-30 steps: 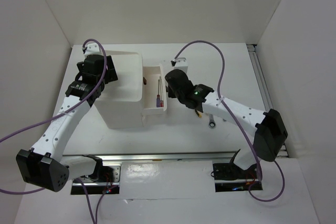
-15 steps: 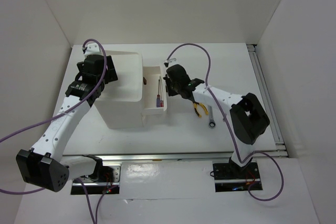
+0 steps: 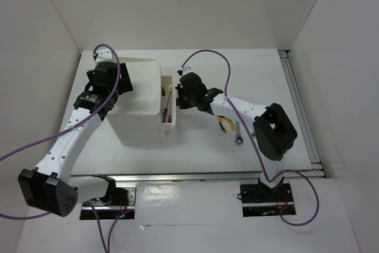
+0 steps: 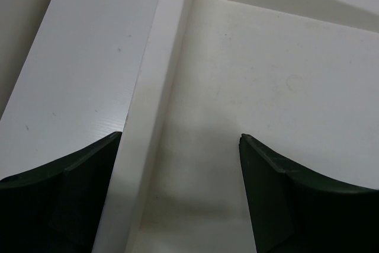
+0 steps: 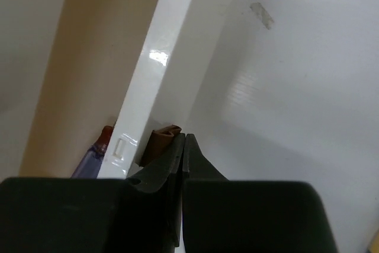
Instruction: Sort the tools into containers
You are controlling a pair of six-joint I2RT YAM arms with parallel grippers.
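Right pincer [image 5: 182, 139], pressed together, has pushed the drawer [image 3: 170, 124] inward; left pincer [image 4: 180, 140] wide.

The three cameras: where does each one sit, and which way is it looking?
Top external: above and behind the arms, looking down on the table; both arms show.
Left wrist: on the left arm, looking down into the top bin; the open left claw frames it.
Right wrist: on the right arm, facing the drawer and its brown handle; the shut right claw shows.
Shared: top and right wrist both show the drawer.
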